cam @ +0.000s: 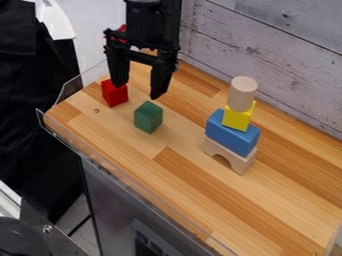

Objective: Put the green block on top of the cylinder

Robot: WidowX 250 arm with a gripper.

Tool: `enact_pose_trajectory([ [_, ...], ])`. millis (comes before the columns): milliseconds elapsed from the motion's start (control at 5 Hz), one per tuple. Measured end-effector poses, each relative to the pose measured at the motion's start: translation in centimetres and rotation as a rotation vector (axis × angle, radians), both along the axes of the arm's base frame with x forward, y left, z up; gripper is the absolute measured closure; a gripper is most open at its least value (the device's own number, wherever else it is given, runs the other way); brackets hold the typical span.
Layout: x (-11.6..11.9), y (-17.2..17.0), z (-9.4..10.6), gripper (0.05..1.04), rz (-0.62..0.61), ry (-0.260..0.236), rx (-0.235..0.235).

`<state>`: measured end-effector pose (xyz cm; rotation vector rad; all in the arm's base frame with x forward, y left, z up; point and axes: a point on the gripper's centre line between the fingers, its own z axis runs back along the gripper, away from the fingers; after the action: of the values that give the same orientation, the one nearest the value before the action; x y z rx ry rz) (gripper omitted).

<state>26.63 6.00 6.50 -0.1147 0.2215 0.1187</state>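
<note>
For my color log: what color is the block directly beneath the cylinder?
Yellow; the block under the cylinder shows best in the camera view.

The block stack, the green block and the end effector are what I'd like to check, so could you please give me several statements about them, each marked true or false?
The green block rests on the wooden counter. True.
The cylinder lies on its side. False: it stands upright on the yellow block.
The blue block sits above the arch-shaped block. True.
The end effector is closed on the green block. False: its fingers are apart, with nothing held.
</note>
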Motion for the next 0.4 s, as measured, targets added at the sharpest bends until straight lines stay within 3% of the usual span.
enact_pose_trajectory([
  [400,0.5,-0.29,-1.83,0.083,-0.02,0.046,0.021],
])
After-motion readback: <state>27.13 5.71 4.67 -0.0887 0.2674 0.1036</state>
